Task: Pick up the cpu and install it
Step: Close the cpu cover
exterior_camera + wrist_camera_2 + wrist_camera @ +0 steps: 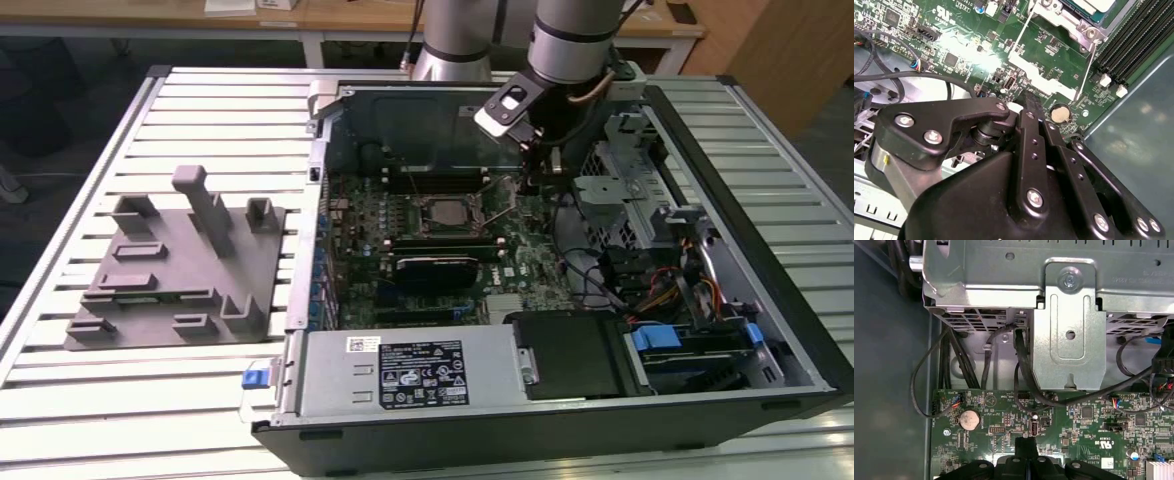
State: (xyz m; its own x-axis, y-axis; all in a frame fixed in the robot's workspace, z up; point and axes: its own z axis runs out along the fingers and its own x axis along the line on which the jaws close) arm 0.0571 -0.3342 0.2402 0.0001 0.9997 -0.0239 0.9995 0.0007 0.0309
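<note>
The single gripper (537, 185) hangs over the motherboard (534, 262) in the upper middle of the exterior view. Its two fingers (1021, 447) are pressed together with nothing seen between them. One coin battery (970, 419) lies near the tips. One cpu (1093, 5) sits in the one socket (441, 212), mostly cut off at the frame edge in the second wrist view. It lies apart from the gripper, toward the exterior view's left. The gripper's black linkage hides the board under it. One grey fixture (174, 265) stands at centre left.

The cpu (446, 211), a small square chip with a pale silver-white top (1093, 4), lies flat, seated inside the socket frame (1072, 24).
</note>
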